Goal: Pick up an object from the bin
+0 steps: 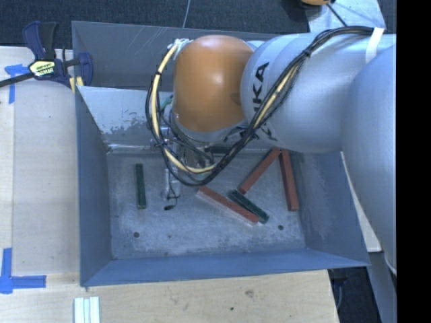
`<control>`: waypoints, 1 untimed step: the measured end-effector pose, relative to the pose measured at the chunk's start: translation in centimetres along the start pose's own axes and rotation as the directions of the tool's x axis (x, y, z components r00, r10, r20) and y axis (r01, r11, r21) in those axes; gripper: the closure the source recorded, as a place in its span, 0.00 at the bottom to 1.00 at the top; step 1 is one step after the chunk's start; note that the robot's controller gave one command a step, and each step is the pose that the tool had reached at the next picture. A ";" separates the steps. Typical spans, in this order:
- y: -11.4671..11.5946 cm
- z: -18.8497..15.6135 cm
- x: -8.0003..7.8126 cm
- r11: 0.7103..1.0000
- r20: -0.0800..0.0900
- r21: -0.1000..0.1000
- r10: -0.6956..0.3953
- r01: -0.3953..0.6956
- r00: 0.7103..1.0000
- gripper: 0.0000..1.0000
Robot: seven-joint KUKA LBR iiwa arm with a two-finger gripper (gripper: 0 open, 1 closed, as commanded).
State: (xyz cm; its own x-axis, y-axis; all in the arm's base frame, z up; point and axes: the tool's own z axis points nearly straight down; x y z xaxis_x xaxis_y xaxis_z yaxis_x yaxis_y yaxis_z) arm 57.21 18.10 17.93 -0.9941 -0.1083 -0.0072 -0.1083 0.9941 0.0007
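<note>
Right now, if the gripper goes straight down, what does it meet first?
Probably the bare bin floor; the gripper hangs beside the dark green bar, not over it. Depth is unclear.

One piece of readable writing is black brand lettering (260, 79) on the silver-grey arm (316, 93), at about one o'clock from the middle of the bin (91, 200) and just on the three o'clock side of the orange cover (209, 79). The capitals "KA" stand clear there, turned on their side so that they run up the link. Dark and yellow cables (286, 73) cross the same link, and at about five o'clock from those letters a few more black strokes show between them, too broken to read.
</note>
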 end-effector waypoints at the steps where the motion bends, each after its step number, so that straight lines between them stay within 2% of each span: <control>1: 1.1 5.1 0.1 0.971 -0.001 -0.001 -0.240 0.240 0.971 0.00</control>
State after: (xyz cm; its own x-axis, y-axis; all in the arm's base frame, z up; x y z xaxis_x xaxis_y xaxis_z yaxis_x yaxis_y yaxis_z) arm 57.01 19.15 12.84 -0.9390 -0.3438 -0.0062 -0.3438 0.9391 -0.0004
